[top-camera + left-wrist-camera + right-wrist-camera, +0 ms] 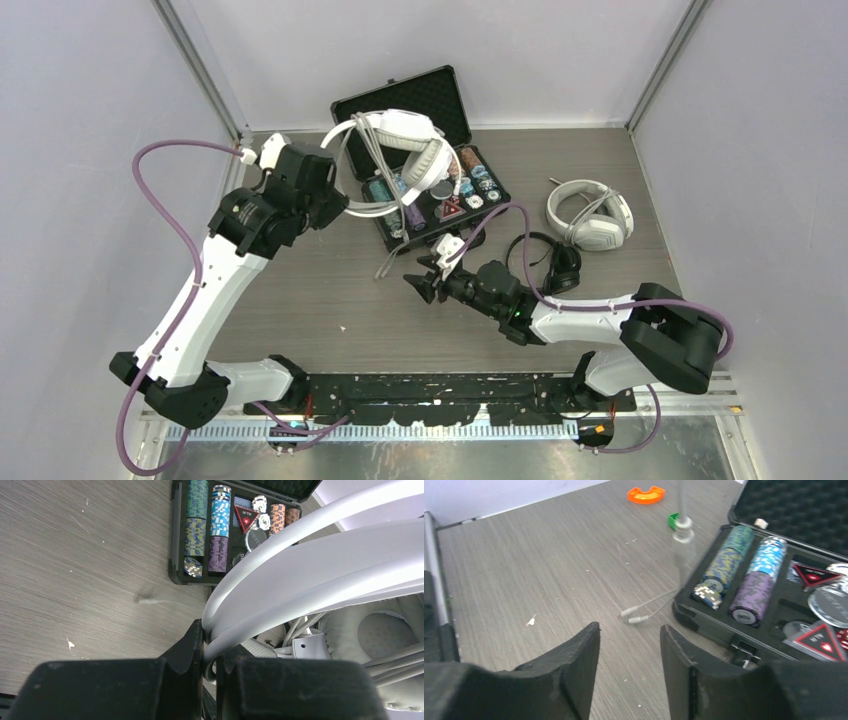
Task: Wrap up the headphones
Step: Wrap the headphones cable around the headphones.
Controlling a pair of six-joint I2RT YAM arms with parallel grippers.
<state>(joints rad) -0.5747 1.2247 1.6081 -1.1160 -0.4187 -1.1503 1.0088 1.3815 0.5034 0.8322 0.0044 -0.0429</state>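
Note:
A white headset (410, 150) hangs in the air over an open black case, and my left gripper (335, 200) is shut on its headband (310, 555); the black jaws pinch the band's arch (210, 650), with the ear cups at its far ends. The headset's grey cable (395, 235) hangs down in the air and ends in two plugs (634, 616). My right gripper (630, 630) stands open and empty just short of those plugs, low over the table (425, 285). A slim black pair (555, 265) and a white-grey pair (590, 215) lie on the table to the right.
The open black case (345, 108) holds stacks of poker chips (744, 587) and sits at the back centre. An orange U-shaped piece (646, 494) and a small green piece (672, 520) lie beyond the cable. Grey walls close in the table's left, back and right.

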